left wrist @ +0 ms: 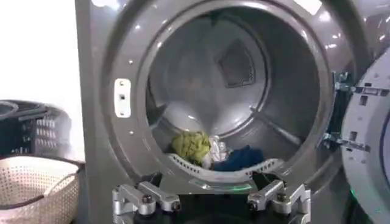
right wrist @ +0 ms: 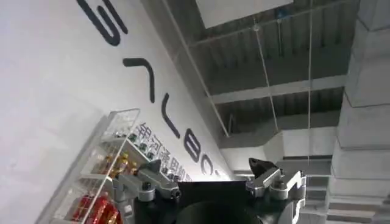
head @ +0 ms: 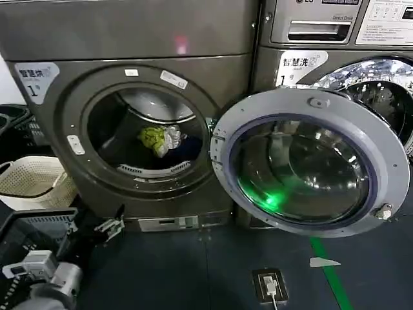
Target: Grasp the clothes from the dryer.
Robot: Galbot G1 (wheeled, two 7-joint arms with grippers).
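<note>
Laundry room, dark floor, two machines side by side. The dryer (head: 58, 129) stands with its door (head: 310, 161) swung fully open toward my right. My left tool (left wrist: 210, 201), fingers spread wide and empty, sits low just outside the porthole's lower rim, aimed in. The clothes (left wrist: 210, 152) lie straight ahead, past the rim on the drum floor: small crumpled heap, yellow-green, white, navy. Right tool (right wrist: 213, 185) points ceilingward, also wide, far off.

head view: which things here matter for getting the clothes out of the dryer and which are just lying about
Job:
clothes
dryer
open door
left gripper, open, facing the porthole

Lying about:
white basket
black basket
LG machine
floor socket
</note>
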